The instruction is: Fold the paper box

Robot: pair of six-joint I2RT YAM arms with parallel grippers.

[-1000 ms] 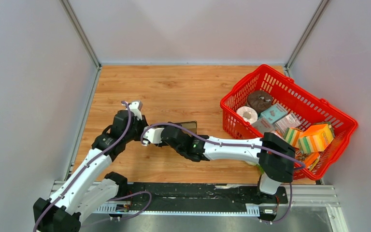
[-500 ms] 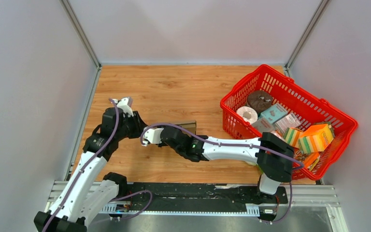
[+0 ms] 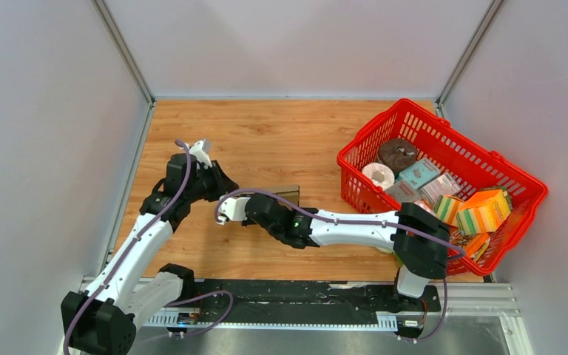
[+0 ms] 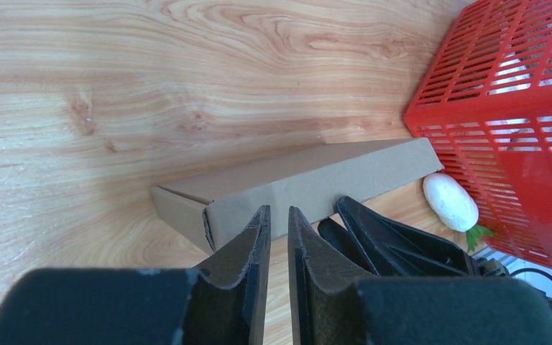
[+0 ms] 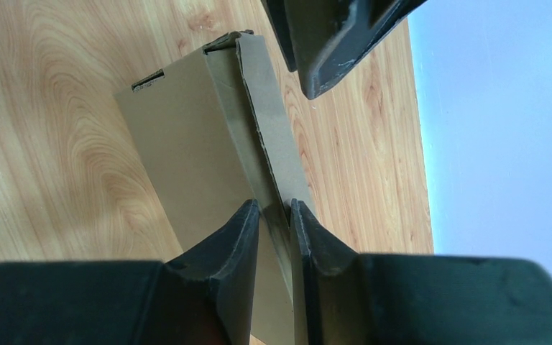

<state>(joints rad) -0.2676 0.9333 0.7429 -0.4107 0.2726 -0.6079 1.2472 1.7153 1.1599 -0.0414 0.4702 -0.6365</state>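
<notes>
The paper box is held up above the wooden counter, about the middle of it, left of the red basket and apart from it. From above, only a strip of its brown cardboard shows behind the 2 wrists. The left wrist view shows it as a long, low box with one long side facing that camera.

The right jaws are almost closed, and a narrow cardboard edge along the box's long side is pinched between their 2 fingers.

The left jaws are at the box's long side. Their fingers are drawn together to a thin slit with nothing in it. The tips are right at the box's side, but I cannot tell whether they touch it.

A small white oval thing lies on the counter between the box's right end and the basket. The basket holds sponges and a paper roll, among other things.
</notes>
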